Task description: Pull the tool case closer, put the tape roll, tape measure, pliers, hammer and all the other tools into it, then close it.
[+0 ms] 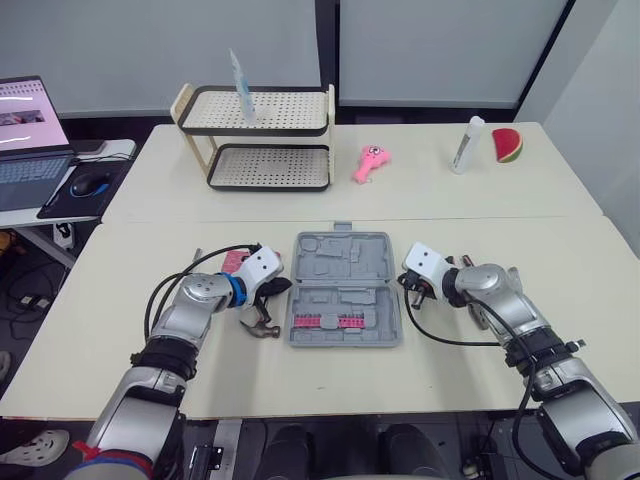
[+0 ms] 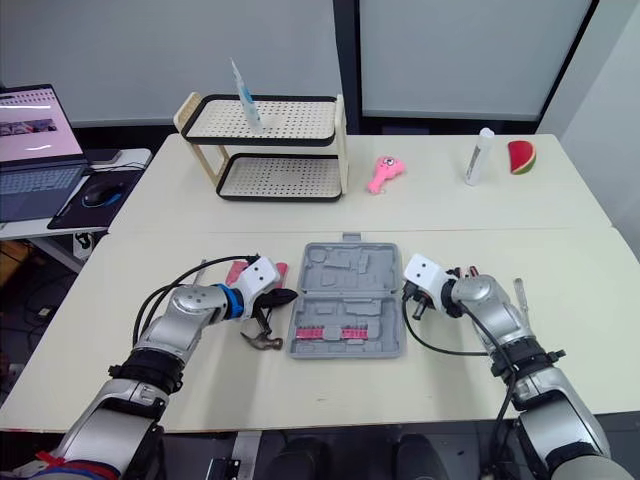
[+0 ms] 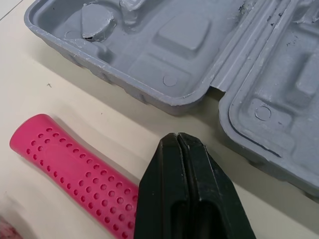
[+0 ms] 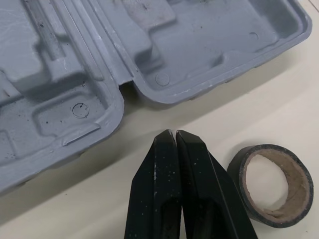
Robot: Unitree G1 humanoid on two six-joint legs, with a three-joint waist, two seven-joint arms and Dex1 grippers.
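Tool case [image 1: 345, 285] lies open and flat on the pale surface [image 1: 520, 225], its two grey moulded halves hinged across the middle and its handle on the far edge. Beyond the case's far left corner stands a two-tier rack [image 1: 300, 131] with perforated shelves, and well off to the case's left a laptop [image 1: 30, 140] sits on a separate desk. The left gripper [image 3: 177, 137] is at the case's left edge by the hinge, its black fingers pressed fully together with nothing between them. The right gripper [image 4: 174, 133] is at the case's right edge, also by the hinge, its fingers likewise closed and empty. A hammer [image 1: 262, 326] lies just left of the case, its metal head toward the near corner, and a pink dotted handle [image 3: 75, 174] lies just beside the left gripper. Farther back from the case are a pink toy [image 1: 370, 162], a white bottle [image 1: 467, 145] standing upright and a watermelon slice [image 1: 508, 145]. A black tape roll [image 4: 271, 184] lies flat just beside the right gripper, outside the case. A row of pink bits [image 1: 327, 321] sits in the case's near half.
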